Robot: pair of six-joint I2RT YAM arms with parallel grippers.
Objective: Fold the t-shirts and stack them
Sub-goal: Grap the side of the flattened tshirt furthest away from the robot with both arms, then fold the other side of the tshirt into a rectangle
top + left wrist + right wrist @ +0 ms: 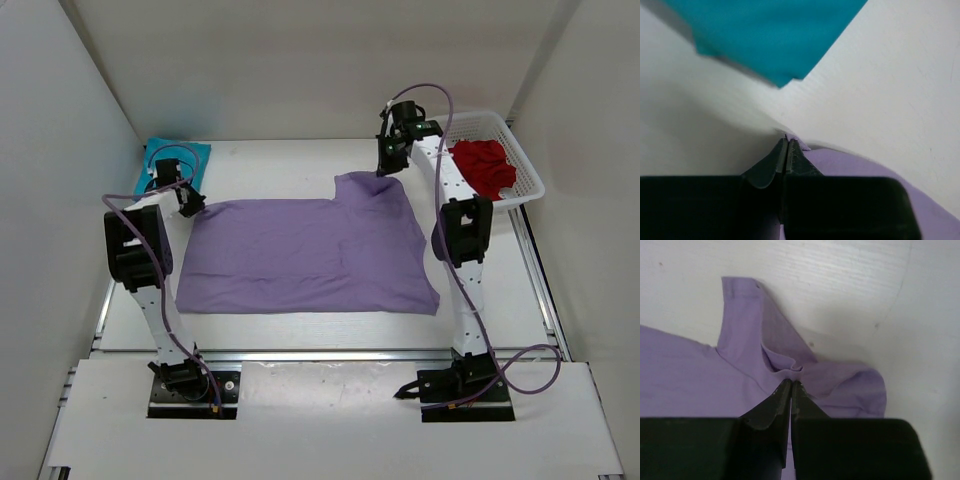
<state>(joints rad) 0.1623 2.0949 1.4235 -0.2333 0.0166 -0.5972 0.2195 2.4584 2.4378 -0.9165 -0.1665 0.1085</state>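
Note:
A lavender t-shirt (300,255) lies spread across the middle of the table. My left gripper (191,208) is shut on its far left corner (799,146), a sliver of purple cloth pinched at the tips. My right gripper (384,172) is shut on a bunched fold of the same shirt (790,371) at its far right sleeve. A teal t-shirt (166,155) lies folded at the far left corner of the table, just beyond the left gripper (786,141), where its edge (770,35) shows. A dark red t-shirt (484,166) sits crumpled in the basket.
A white mesh basket (528,180) stands at the far right, close behind the right arm. White walls enclose the table on three sides. Purple cables loop from both arms.

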